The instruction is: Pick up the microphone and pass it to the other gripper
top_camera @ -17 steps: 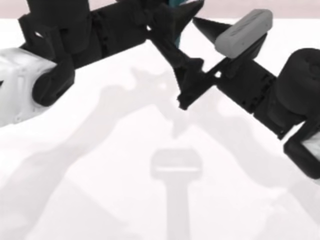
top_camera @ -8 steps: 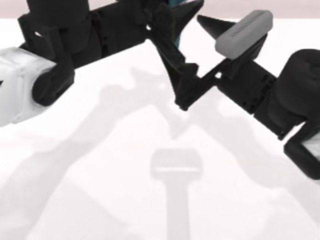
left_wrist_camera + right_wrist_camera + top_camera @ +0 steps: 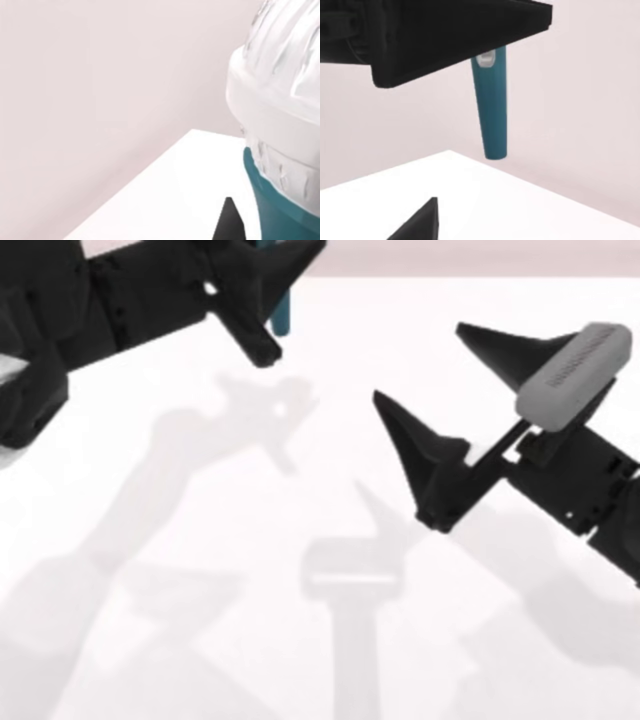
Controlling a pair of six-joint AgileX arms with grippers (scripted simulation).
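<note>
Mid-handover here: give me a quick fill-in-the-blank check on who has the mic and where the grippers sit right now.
1. The microphone is held by the ____ gripper.
2. The right gripper, topped by a light grey block, has its fingers ____.
3. The microphone's handle is coloured ____.
4. In the right wrist view, the handle hangs above the table without ____ it.

Missing words: left; open; teal; touching

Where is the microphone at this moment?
The microphone hangs in the left pincer above the table at the top edge of the top view, a little left of centre; the open right pincer stands apart at the right.
</note>
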